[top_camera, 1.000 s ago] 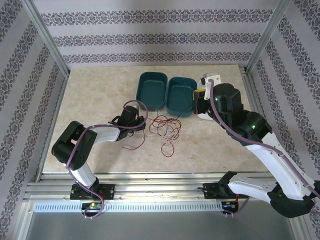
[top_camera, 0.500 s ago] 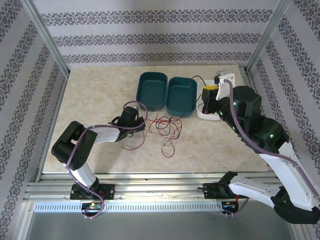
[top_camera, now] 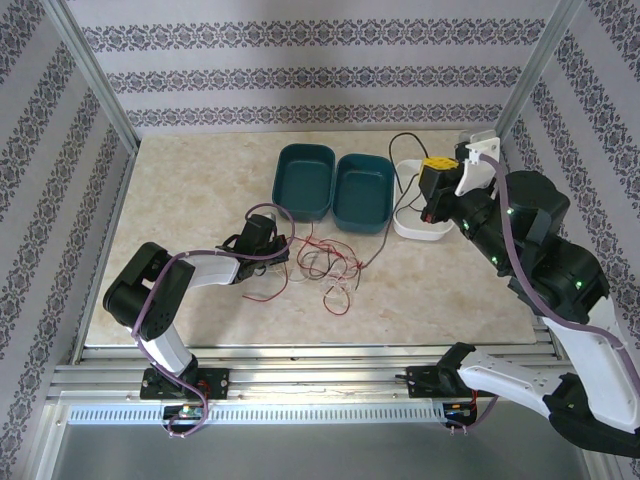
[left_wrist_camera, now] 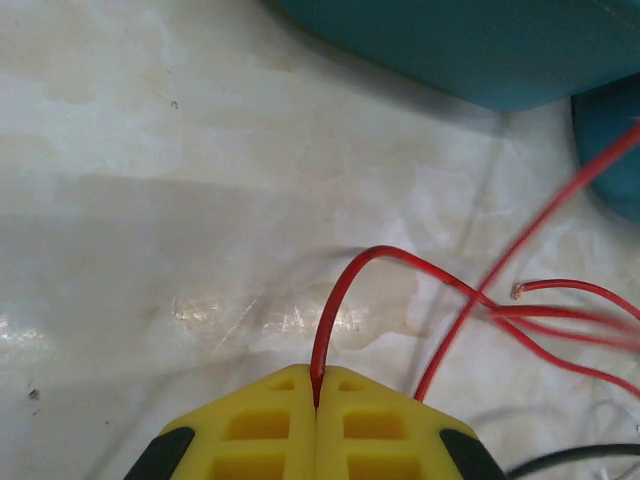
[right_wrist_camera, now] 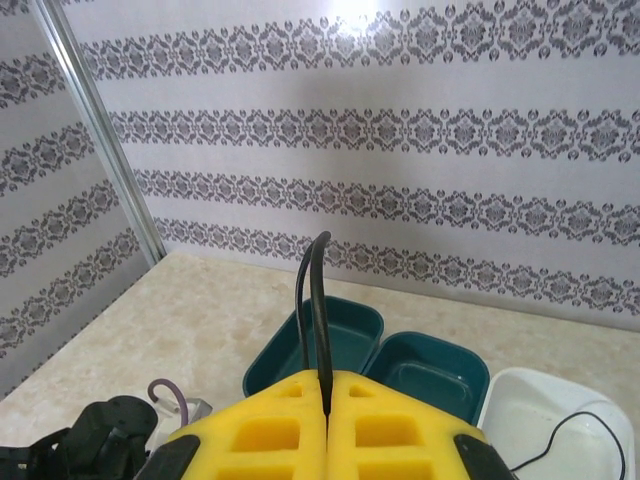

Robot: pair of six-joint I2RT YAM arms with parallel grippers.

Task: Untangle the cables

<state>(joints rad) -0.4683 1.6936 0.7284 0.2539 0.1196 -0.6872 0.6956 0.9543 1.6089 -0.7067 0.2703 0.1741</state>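
Observation:
The cables (top_camera: pixel 331 266) lie as a loose tangle of red, black and pale strands on the table in front of the teal bins. At the tangle's left side, low over the table, my left gripper (top_camera: pixel 286 251) is shut on a red cable (left_wrist_camera: pixel 338 300) that arches out from between its yellow fingertips (left_wrist_camera: pixel 317 385). My right gripper (top_camera: pixel 431 192) is raised over the white tray and is shut on a black cable (right_wrist_camera: pixel 319 290), which loops up from its pads (right_wrist_camera: pixel 328 378). That black cable (top_camera: pixel 384 238) runs down past the tray toward the tangle.
Two teal bins (top_camera: pixel 304 180) (top_camera: pixel 362 190) stand side by side behind the tangle, with a white tray (top_camera: pixel 412 228) to their right. A thin black strand lies in the tray (right_wrist_camera: pixel 560 420). Metal frame posts and patterned walls close in the table's sides and back.
My right gripper has moved right and back, from beside the right teal bin to above the white tray, drawing the black cable out longer. The left gripper has stayed put on the red cable.

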